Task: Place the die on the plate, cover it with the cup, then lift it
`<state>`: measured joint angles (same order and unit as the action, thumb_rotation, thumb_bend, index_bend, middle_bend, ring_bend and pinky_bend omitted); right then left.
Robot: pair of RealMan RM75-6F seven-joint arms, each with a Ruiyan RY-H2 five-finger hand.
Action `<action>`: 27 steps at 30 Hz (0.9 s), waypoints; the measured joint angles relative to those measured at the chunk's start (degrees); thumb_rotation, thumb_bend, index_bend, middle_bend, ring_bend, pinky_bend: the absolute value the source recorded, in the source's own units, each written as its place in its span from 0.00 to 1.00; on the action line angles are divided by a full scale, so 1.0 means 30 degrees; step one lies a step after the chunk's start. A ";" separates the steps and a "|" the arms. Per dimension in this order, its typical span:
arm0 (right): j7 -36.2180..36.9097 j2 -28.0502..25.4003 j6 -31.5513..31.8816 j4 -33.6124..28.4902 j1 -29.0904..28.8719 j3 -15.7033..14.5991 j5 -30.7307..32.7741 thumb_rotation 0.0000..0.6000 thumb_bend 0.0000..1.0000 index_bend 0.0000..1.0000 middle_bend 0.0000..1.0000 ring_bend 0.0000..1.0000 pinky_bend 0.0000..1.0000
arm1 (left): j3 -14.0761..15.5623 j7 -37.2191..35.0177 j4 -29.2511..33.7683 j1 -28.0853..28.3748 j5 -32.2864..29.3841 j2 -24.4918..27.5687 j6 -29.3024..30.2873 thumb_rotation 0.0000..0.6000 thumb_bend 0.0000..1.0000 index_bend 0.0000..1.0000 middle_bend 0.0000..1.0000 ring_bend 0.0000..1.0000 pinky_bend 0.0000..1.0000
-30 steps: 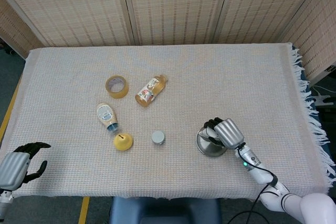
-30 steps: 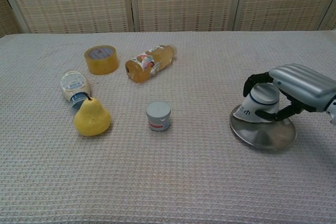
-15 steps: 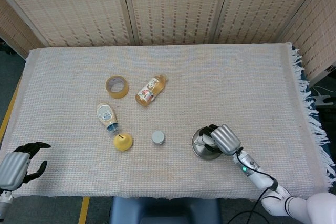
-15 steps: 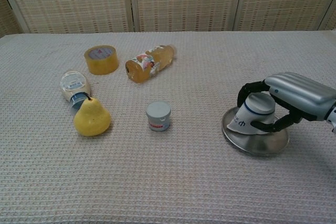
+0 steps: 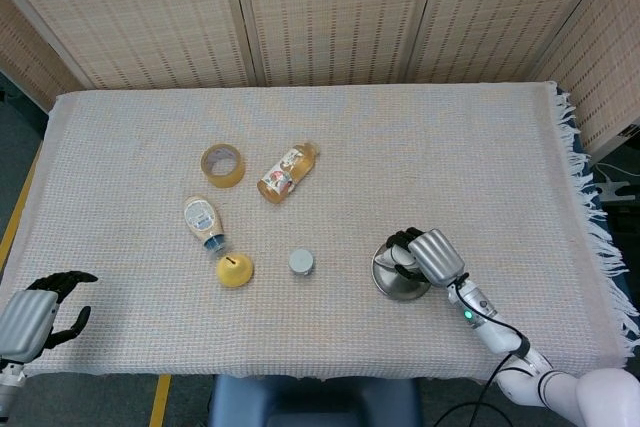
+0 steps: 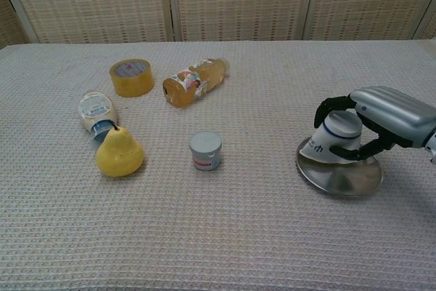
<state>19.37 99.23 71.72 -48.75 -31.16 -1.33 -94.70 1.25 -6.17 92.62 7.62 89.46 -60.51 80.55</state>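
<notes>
**Cup on plate, right hand wrapped around it**

My right hand (image 6: 381, 119) grips the cup (image 6: 335, 137), which sits upside down on the plate (image 6: 340, 176). Fingers (image 6: 329, 106) curl over the far side and more come round the near side low on the wall, so the cup is clamped between them, palm to the right. In the head view my hand (image 5: 432, 255) covers most of the cup; only a sliver shows at its left edge.

I can't see the die in either view. My guess is it's under the cup, which is why the cup is inverted and sitting toward the back of the plate rather than dead centre. Can't confirm.

The cup's rim looks down on the plate on the left side; the right side is hidden by my fingers, so I can't tell if it's fully seated or tipped.

The grip is a side wrap, which suits a straight pull up, and that's the step I read as next. Risk: the thin cup wall may squash, or the plate may drag along.

Left hand (image 5: 38, 312) is parked at the near left table edge, fingers loosely curled and apart, holding nothing.

The pear (image 6: 118, 152), small can (image 6: 205, 150), tape (image 6: 131, 76) and two bottles sit well apart to the left, out of the way.
</notes>
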 measured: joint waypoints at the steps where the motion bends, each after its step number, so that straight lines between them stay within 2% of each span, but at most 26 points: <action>1: 0.0364 -0.0114 0.0029 -0.0199 -0.0025 -0.0094 -0.0112 1.00 0.22 0.63 0.49 0.43 0.82 | 0.0007 0.0016 0.0004 -0.0002 0.0023 0.0000 0.0013 1.00 0.43 0.31 0.31 0.28 0.35; 4: 0.1031 -0.0486 0.0273 -0.0601 -0.0080 -0.0419 -0.0583 1.00 0.22 0.63 0.49 0.43 0.82 | 0.0022 0.0017 0.0016 -0.0016 0.0051 0.0006 0.0049 1.00 0.43 0.31 0.31 0.28 0.35; 8: 0.0470 -0.0481 0.0501 -0.0409 -0.0053 -0.0370 -0.0603 1.00 0.22 0.63 0.49 0.43 0.82 | 0.0007 -0.0045 0.0025 -0.0027 0.0011 0.0034 0.0066 1.00 0.43 0.31 0.31 0.28 0.35; 17: -0.0972 -0.0391 0.1950 0.0450 0.0263 0.0300 -0.0392 1.00 0.22 0.63 0.49 0.43 0.82 | -0.0018 -0.0124 -0.0006 -0.0041 -0.0013 0.0051 0.0113 1.00 0.43 0.31 0.31 0.28 0.35; 22: -0.1242 -0.1039 0.3474 0.0459 0.1088 0.0952 0.0338 1.00 0.22 0.63 0.49 0.43 0.82 | 0.0009 0.0038 0.0046 -0.0044 0.0049 0.0026 0.0124 1.00 0.43 0.31 0.31 0.28 0.35; 27: -0.1329 -0.1590 0.2693 0.0859 0.1916 0.1132 0.1493 1.00 0.22 0.60 0.49 0.42 0.82 | 0.0048 0.0216 0.0115 -0.0040 0.0060 -0.0004 0.0070 1.00 0.43 0.31 0.31 0.28 0.35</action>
<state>15.39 94.46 79.80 -46.17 -25.41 2.06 -90.22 1.39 -5.52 92.96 7.50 89.64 -60.52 80.76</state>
